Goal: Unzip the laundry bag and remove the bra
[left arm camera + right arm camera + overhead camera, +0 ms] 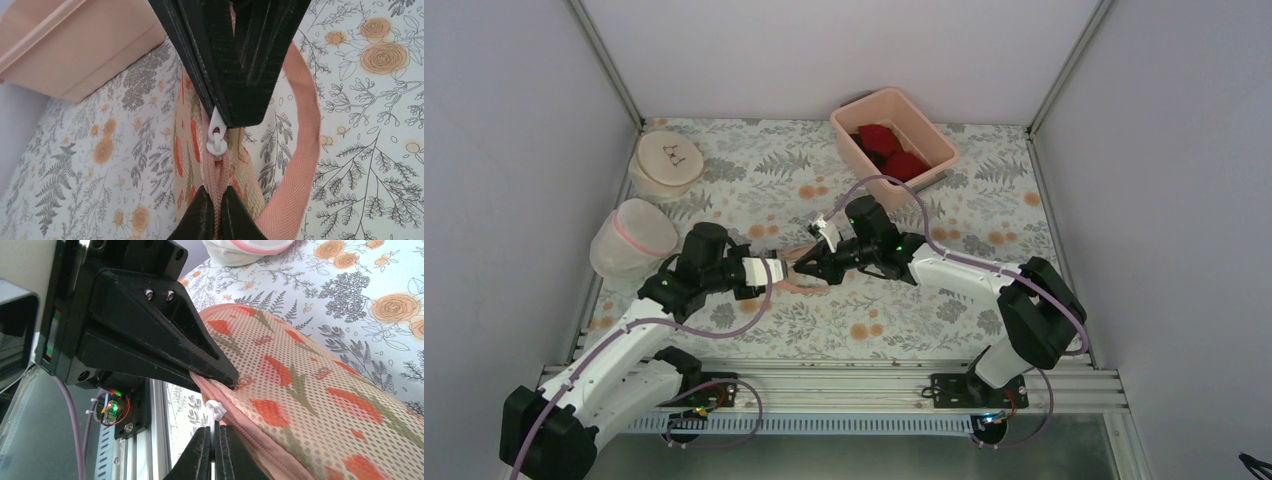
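The laundry bag [320, 390] is cream mesh with orange-red flowers and a pink zip. It is held off the table between both grippers at mid table [799, 270]. My left gripper [216, 212] is shut on the pink zip trim [222, 175] at the bag's edge. My right gripper [215, 450] is shut on the white zip pull [215, 412], also seen from the left wrist [216, 137]. The zip looks closed. A pink strap loop [300, 150] hangs from the bag. The bra is hidden.
A pink tub [894, 135] with red garments [889, 150] stands at the back. A round beige bag [667, 160] and a white mesh dome bag [631, 240] stand at the left. The aluminium rail [824, 385] runs along the near edge.
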`<state>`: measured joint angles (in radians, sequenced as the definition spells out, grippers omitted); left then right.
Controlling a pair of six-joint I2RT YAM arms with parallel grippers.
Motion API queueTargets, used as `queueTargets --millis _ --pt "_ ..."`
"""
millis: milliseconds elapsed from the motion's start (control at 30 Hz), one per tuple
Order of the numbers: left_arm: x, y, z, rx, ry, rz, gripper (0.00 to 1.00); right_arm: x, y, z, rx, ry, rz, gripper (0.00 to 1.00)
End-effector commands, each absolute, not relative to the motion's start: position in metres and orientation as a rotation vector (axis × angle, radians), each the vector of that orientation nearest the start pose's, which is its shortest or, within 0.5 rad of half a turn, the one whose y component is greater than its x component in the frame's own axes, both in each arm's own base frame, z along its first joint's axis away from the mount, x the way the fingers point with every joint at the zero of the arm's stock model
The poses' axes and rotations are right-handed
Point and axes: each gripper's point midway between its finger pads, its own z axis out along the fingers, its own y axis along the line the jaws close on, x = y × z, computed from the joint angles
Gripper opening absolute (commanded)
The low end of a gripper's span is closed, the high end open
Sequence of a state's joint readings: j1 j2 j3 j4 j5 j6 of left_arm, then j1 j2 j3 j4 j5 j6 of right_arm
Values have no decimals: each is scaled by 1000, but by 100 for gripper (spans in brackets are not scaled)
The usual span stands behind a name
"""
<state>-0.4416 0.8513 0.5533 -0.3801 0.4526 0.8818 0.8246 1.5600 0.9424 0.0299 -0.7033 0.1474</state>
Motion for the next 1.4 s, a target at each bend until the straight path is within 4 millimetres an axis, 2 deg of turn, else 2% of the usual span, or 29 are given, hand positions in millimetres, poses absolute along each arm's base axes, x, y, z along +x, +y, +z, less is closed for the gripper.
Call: queueTargets --millis 0,233,700,933,1133,1167,1200,1233,1267,1333,1367 --pt "215 -189 165 1529 1516 -259 2 211 389 189 -1151 1920 1266 4" --pt "220 -176 145 1589 1508 -123 2 232 360 167 -1037 2061 1173 4" --pt "226 -165 140 1648 1456 25 2 253 282 149 -810 2182 1010 4" --pt "230 -160 142 1636 1453 59 2 256 270 145 -799 2200 999 4" --pt "238 -144 124 1625 1503 115 3 251 282 147 -824 2174 1107 4" --pt "237 -142 120 1631 1514 113 21 250 286 148 -830 2170 1122 4" --pt "235 -142 118 1636 1523 103 49 249 289 149 -839 2164 1131 4" --pt "231 -145 118 1654 1510 74 71 246 295 150 -853 2160 1144 4" --pt "224 -149 120 1682 1488 34 85 244 300 152 -868 2150 1157 4" --pt "208 -161 131 1738 1425 -79 97 237 314 158 -908 2125 1189 4" --pt "197 -168 140 1768 1378 -144 100 233 321 163 -931 2108 1205 4"
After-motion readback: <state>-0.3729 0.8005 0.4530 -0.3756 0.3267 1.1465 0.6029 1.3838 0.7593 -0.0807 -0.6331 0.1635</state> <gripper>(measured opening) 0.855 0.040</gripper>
